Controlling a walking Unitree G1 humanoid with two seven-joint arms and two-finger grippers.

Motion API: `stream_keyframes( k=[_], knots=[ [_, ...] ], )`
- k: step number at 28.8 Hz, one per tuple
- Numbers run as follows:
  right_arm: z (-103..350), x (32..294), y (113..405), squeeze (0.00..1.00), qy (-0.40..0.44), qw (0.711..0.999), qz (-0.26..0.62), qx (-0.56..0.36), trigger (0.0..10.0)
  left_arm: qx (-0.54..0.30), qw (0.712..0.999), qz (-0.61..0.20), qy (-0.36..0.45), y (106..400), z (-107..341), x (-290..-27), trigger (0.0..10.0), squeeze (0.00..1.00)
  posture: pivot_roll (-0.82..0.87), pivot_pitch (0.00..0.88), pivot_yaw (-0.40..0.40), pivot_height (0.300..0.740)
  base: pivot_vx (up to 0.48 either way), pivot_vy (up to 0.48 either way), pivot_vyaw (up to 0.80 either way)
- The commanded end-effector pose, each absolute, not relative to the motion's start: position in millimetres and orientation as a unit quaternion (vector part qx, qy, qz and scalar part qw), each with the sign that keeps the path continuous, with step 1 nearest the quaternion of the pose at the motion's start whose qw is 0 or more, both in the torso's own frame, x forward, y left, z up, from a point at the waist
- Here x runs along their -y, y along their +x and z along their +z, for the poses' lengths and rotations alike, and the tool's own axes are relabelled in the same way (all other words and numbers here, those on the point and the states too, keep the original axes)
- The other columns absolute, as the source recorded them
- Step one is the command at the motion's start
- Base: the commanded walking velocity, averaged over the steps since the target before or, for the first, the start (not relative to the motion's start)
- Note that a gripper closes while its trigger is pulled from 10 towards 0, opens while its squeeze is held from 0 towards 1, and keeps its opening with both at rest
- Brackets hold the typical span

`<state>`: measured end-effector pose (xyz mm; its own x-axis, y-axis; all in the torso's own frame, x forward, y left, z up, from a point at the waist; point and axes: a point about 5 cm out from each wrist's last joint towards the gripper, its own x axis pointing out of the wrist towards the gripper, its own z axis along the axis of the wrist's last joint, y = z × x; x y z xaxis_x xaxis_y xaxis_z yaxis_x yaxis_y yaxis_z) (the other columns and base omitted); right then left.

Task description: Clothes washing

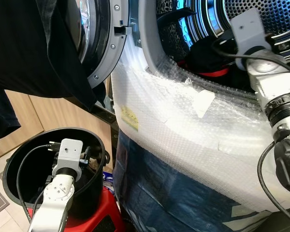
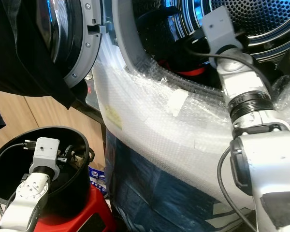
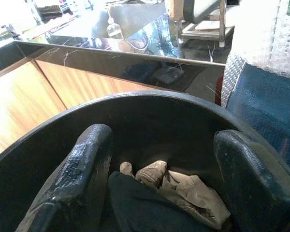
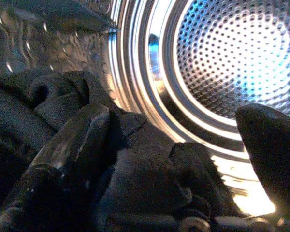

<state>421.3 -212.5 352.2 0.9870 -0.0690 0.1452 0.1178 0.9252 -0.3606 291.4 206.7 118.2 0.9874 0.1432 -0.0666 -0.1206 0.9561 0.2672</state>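
Shiny perforated metal drum (image 4: 222,58)

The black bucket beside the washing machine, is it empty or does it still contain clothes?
Not empty. The left wrist view shows a beige garment and a dark garment lying inside the black bucket.

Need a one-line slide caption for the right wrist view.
Right end effector, fingers open, reaches into the washer drum over dark clothing.
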Motion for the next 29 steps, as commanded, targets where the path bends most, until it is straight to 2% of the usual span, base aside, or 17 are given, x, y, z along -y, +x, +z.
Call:
stream_keyframes(
  k=[1, 3, 7, 11, 13, 17, 21, 29],
  knots=[
    [352, 209, 421, 0.00, -0.129, 0.989, -0.009, 0.070, 10.0, -0.035, 0.987, 0.069, 0.140, 289, 120, -205, 10.0, 0.00, 0.21, 0.000, -0.091, 0.740, 0.000, 0.000, 0.00],
    [356, 197, 422, 0.00, -0.072, 0.993, 0.038, 0.083, 10.0, -0.036, 0.987, 0.068, 0.140, 288, 119, -204, 10.0, 0.00, 0.20, 0.000, -0.090, 0.740, 0.000, 0.000, 0.00],
    [362, 185, 418, 0.00, -0.047, 0.989, 0.083, 0.111, 10.0, -0.036, 0.987, 0.066, 0.139, 288, 118, -203, 10.0, 0.00, 0.20, 0.000, -0.088, 0.740, 0.000, 0.000, 0.00],
    [368, 170, 404, 0.00, 0.016, 0.971, 0.184, 0.151, 10.0, -0.035, 0.988, 0.062, 0.139, 288, 118, -202, 10.0, 0.00, 0.20, 0.000, -0.086, 0.740, 0.000, 0.000, 0.00],
    [368, 169, 399, 0.00, 0.025, 0.969, 0.188, 0.155, 10.0, -0.035, 0.988, 0.062, 0.139, 288, 118, -202, 10.0, 0.00, 0.19, 0.000, -0.084, 0.740, 0.000, 0.000, 0.00],
    [364, 172, 389, 0.00, -0.012, 0.971, 0.169, 0.170, 10.0, -0.036, 0.988, 0.060, 0.138, 287, 117, -200, 10.0, 0.00, 0.20, 0.000, -0.086, 0.740, 0.000, 0.000, 0.00],
    [363, 183, 368, 0.00, 0.040, 0.970, 0.168, 0.170, 10.0, -0.038, 0.988, 0.058, 0.138, 285, 116, -200, 10.0, 0.00, 0.19, 0.000, -0.087, 0.740, 0.000, 0.000, 0.00],
    [361, 180, 350, 0.00, 0.053, 0.968, 0.183, 0.163, 10.0, -0.038, 0.988, 0.057, 0.138, 285, 116, -200, 10.0, 0.00, 0.19, 0.000, -0.086, 0.740, 0.000, 0.000, 0.00]
  ],
)
